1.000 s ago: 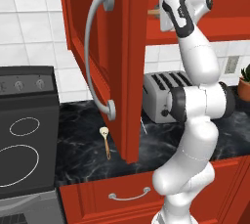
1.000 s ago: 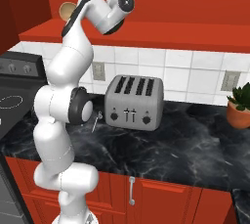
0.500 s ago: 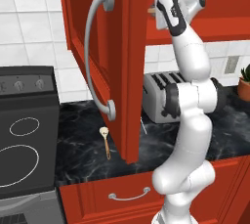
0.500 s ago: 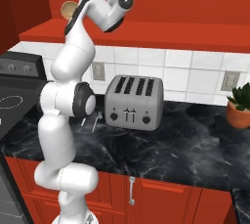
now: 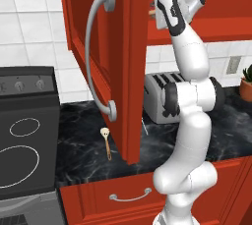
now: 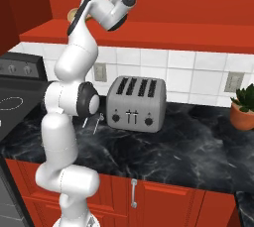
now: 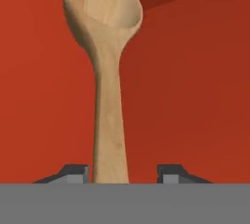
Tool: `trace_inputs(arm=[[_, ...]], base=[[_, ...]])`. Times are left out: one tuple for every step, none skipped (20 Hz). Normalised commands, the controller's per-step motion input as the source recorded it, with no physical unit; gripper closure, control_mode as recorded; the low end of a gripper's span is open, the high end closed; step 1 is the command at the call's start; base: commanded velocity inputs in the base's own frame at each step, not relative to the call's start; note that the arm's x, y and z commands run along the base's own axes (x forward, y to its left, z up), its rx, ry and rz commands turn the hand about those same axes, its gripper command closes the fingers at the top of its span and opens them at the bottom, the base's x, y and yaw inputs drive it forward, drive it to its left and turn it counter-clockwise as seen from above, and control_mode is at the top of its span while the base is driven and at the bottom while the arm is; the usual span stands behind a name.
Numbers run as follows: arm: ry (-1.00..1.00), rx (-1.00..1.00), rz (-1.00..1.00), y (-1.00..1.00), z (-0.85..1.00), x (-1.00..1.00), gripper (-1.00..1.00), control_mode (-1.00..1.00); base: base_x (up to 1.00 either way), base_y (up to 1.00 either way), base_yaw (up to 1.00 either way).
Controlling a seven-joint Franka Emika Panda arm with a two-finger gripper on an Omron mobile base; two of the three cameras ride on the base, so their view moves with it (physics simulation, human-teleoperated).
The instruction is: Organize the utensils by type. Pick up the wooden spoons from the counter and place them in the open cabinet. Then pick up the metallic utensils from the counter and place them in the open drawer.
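My gripper (image 7: 123, 174) is up inside the open red-orange cabinet (image 5: 98, 47), high above the counter (image 5: 88, 155). A light wooden spoon (image 7: 110, 96) stands between the fingertips (image 7: 75, 174), bowl pointing away against the red cabinet interior. The jaws are open, with a clear gap on the handle's right side. From the right base view the spoon's bowl (image 6: 74, 13) pokes out beyond the hand. A second wooden spoon (image 5: 105, 138) lies on the counter under the cabinet door. Thin metallic utensils (image 6: 96, 122) lie left of the toaster. A red drawer front (image 5: 128, 194) sits below the counter edge.
A silver toaster (image 6: 136, 103) stands on the counter behind the arm. A black stove (image 5: 24, 145) is at the left. The cabinet door with its long grey bar handle (image 5: 93, 47) hangs open over the counter. A potted plant (image 6: 243, 109) is at the far right.
The jaws have widened around the spoon handle. The hand has shifted slightly further up at the cabinet; the rest is unchanged.
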Motion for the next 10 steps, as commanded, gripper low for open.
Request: trace_inputs(arm=[[0.0, 0.0, 0.0, 0.0, -0.42, 0.08, -1.0, -1.0], [0.0, 0.0, 0.0, 0.0, -0.41, 0.11, -1.0, -1.0], [0.0, 0.0, 0.0, 0.0, -0.37, 0.11, -1.0, -1.0], [0.0, -0.02, 0.0, 0.0, -0.37, 0.1, -1.0, -1.0], [0.0, 0.0, 0.0, 0.0, -0.35, 0.09, -1.0, -1.0], [0.0, 0.0, 0.0, 0.0, -0.36, 0.07, -1.0, -1.0], [0.0, 0.0, 0.0, 0.0, -0.36, 0.04, -1.0, -1.0], [0.0, 0.0, 0.0, 0.0, -0.36, 0.0, -1.0, -1.0], [0.0, 0.0, 0.0, 0.0, -0.34, 0.0, -1.0, -1.0], [0.01, 0.0, 0.0, 0.0, -0.3, 0.0, -1.0, -1.0]], base=[[0.0, 0.0, 0.0], [0.0, 0.0, 0.0], [0.0, 0.0, 0.0], [0.0, 0.0, 0.0], [0.0, 0.0, 0.0], [0.0, 0.0, 0.0], [0.0, 0.0, 0.0], [0.0, 0.0, 0.0], [0.0, 0.0, 0.0], [0.0, 0.0, 0.0]])
